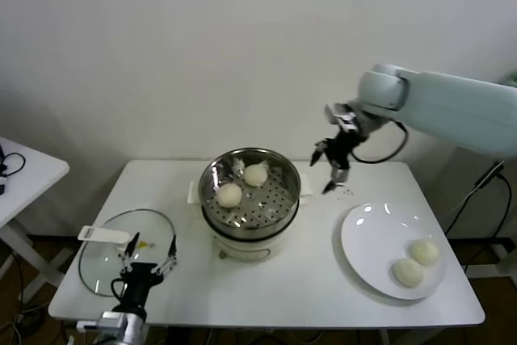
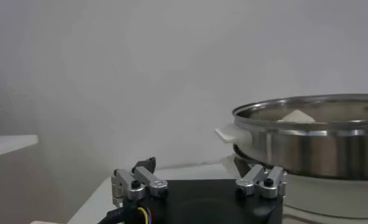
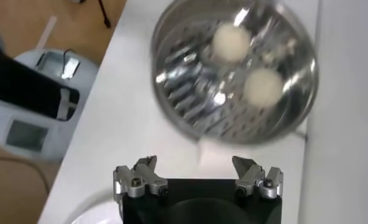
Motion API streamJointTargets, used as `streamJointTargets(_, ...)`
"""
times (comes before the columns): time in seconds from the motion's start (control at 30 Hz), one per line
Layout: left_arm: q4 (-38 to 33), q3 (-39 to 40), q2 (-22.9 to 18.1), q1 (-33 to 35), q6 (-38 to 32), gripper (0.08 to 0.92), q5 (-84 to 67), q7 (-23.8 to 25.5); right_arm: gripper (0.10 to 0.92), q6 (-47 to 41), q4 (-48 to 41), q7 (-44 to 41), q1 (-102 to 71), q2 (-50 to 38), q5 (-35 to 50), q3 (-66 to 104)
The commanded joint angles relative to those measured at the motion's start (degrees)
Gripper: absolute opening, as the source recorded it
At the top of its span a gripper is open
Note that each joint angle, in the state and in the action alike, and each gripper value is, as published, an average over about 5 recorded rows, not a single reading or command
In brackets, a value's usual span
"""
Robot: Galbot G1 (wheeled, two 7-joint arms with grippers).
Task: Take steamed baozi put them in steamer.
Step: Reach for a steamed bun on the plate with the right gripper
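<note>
Steamed baozi, four small round cream-white dough buns, are split into two pairs. Two of them (image 1: pixel 230 195) (image 1: pixel 256 174) lie side by side on the perforated floor of the steamer (image 1: pixel 279 204), a round shiny steel basket seated on a white electric pot base near the middle of the white desk (image 1: pixel 315 280). The other two buns (image 1: pixel 424 251) (image 1: pixel 407 271) sit close together on a flat white round plate (image 1: pixel 367 240) on the robot's right side of the desk, well apart from the steamer.

The right pincer (image 1: pixel 331 171) hangs in the air between the steamer and the plate, above the desk's far edge, with its fingers spread apart and nothing between them; its wrist view looks down on the basket and both buns inside it (image 3: pixel 231 42) (image 3: pixel 263 87).

The left pincer (image 1: pixel 151 258) hangs in the air above the near left corner of the desk, fingers apart and empty, just beside a round glass lid with a white handle (image 1: pixel 105 256) that lies flat on the desk.
</note>
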Motion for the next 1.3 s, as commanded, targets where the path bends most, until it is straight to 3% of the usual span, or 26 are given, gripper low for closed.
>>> streamJointTargets(0.03,-0.71,0.23,0.26,0.97,-0.47,0.823,-2.04,0.21,0.823,2.42,7.56,-2.63,-15.14,-22.89,-17.86,11.13)
streamJointTargets(0.47,-2.47,1.17,-0.76,3.48,-1.25,0.823,-1.03,0.65,0.823,3.24,4.12,-1.41,-47.79,-26.78,-28.15,36.91)
streamJointTargets(1.3,-0.78,0.6,-1.14,3.8,-1.58,0.823,-1.66,0.64,0.823,3.55,-3.43,1.63,-54.34,-18.72,-31.44,39.91)
